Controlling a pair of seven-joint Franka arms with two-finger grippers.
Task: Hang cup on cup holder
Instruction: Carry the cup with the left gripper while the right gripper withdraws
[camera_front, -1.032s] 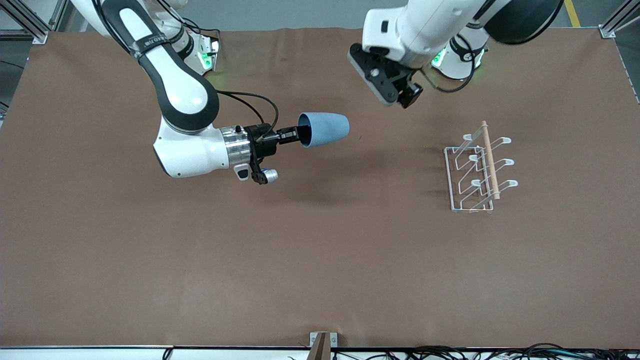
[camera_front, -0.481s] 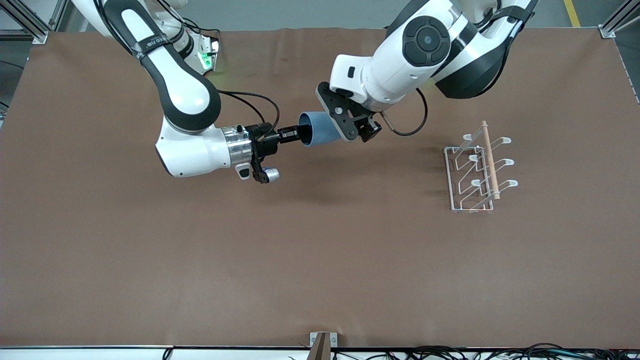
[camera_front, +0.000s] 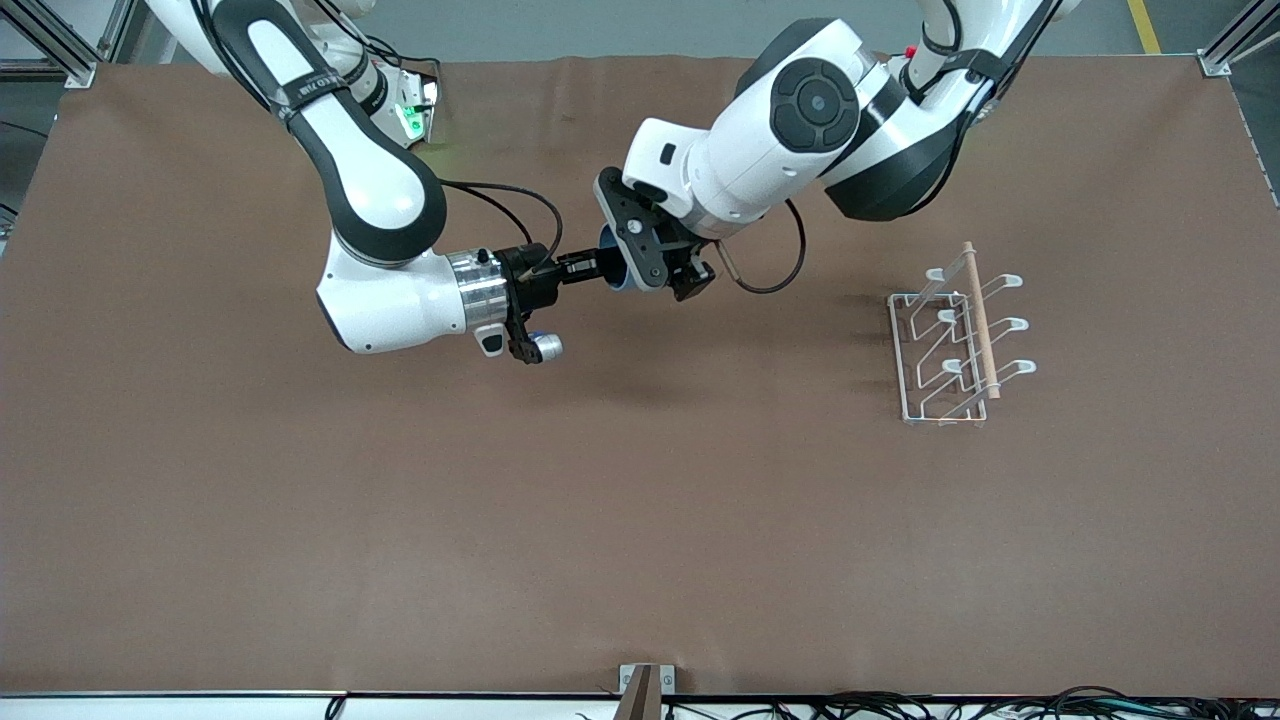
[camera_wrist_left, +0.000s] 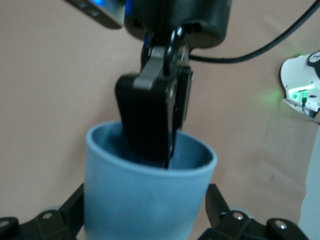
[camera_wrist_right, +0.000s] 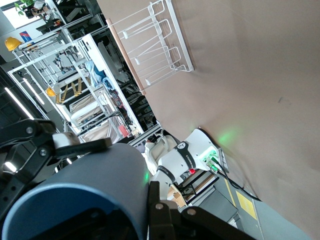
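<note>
The light-blue cup (camera_front: 612, 270) is held sideways in the air over the middle of the table. My right gripper (camera_front: 592, 268) is shut on its rim, one finger inside and one outside (camera_wrist_right: 159, 212). My left gripper (camera_front: 655, 262) is open and straddles the cup's body, with a finger on each side (camera_wrist_left: 216, 206). The left wrist view shows the cup (camera_wrist_left: 145, 200) between these fingers, with the right gripper (camera_wrist_left: 155, 125) reaching into its mouth. The white wire cup holder (camera_front: 950, 340) with a wooden rod stands toward the left arm's end of the table and holds nothing.
The brown table mat (camera_front: 640, 520) is bare apart from the cup holder. The cup holder also shows in the right wrist view (camera_wrist_right: 155, 45). The arms' bases stand along the table's edge farthest from the front camera.
My left arm has moved a short way over the table to the cup, and its open fingers now straddle the cup. My right gripper has kept hold of the cup, nearly still.
</note>
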